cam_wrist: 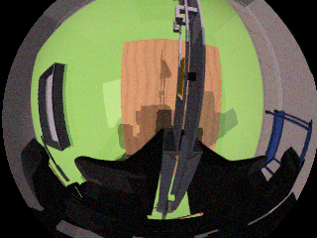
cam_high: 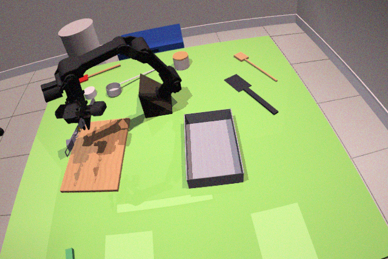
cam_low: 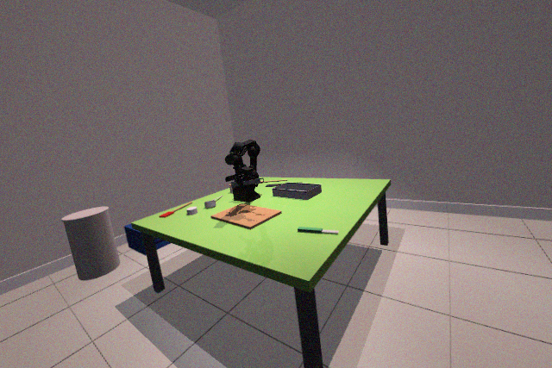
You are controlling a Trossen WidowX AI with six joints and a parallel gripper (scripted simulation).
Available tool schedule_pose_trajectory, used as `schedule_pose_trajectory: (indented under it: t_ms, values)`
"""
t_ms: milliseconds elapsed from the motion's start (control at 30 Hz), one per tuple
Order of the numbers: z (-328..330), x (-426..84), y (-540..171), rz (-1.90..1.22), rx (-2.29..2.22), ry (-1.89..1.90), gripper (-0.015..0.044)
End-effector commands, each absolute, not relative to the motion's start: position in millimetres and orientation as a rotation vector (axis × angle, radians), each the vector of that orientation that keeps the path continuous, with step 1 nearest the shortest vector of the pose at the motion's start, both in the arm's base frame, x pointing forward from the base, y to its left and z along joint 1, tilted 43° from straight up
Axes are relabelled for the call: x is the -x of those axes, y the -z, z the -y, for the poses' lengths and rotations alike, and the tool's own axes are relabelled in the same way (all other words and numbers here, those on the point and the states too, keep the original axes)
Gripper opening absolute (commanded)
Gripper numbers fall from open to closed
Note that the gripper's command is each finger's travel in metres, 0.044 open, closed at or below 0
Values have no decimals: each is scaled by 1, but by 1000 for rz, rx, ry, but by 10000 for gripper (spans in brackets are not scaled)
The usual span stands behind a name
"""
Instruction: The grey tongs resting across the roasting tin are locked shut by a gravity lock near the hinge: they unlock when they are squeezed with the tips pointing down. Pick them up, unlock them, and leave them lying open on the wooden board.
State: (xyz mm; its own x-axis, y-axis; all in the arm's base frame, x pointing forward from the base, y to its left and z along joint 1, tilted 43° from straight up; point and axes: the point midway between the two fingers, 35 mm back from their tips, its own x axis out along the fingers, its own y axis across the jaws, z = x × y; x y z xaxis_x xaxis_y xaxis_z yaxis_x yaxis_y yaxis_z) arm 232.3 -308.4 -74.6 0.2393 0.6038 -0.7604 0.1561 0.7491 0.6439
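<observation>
The grey tongs [cam_high: 71, 142] [cam_wrist: 196, 59] are held in my gripper [cam_high: 85, 127] [cam_wrist: 171, 133], which is shut on them above the wooden board's [cam_high: 94, 171] [cam_low: 254, 221] [cam_wrist: 141, 69] back left part. In the top view their hinge end slants down to the left, past the board's left edge. In the wrist view the hinge end is at the top and the tips are at the bottom, behind the fingers. The two arms lie close together; whether the lock is engaged I cannot tell. The roasting tin [cam_high: 216, 180] [cam_low: 290, 193] [cam_wrist: 60, 106] stands apart and empty.
A white cup [cam_high: 90, 92], a saucepan [cam_high: 113, 90] and a red-headed tool [cam_high: 83, 78] lie behind the gripper. A lidded jar [cam_high: 180, 60], a black spatula [cam_high: 261, 102] and a wooden spatula [cam_high: 260, 69] lie farther right. A green-handled tool [cam_low: 310, 230] lies near the table's front.
</observation>
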Motion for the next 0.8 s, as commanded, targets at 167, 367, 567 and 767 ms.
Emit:
schedule_pose_trajectory:
  t_ms: [167, 367, 567, 767]
  values:
    - [303, -229, 58, -1467, -656, -456, -150]
    - [302, -229, 57, -1478, -652, -466, -150]
    - [301, -229, 59, -1478, -653, -466, -150]
    - [295, -231, 67, -1478, -654, -466, -150]
